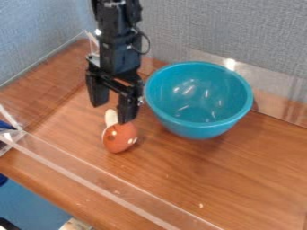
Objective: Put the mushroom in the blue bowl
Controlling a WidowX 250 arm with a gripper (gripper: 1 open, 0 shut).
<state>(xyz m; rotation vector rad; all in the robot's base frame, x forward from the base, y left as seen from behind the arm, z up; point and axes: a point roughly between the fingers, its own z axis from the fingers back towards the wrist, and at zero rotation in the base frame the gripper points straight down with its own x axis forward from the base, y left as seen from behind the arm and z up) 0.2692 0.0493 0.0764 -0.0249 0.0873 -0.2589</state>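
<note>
The mushroom (118,137) lies on its side on the wooden table, reddish-brown cap toward the camera, cream stem pointing back under the gripper. My black gripper (113,103) hangs pointing down just above and behind it, open, with one finger on each side of the stem end and nothing held. The blue bowl (199,99) stands upright to the right of the gripper, empty, its left rim close to the right finger.
A clear acrylic wall (72,54) edges the table at the left and back. A low clear rail (84,175) runs along the front. A grey fabric wall stands behind.
</note>
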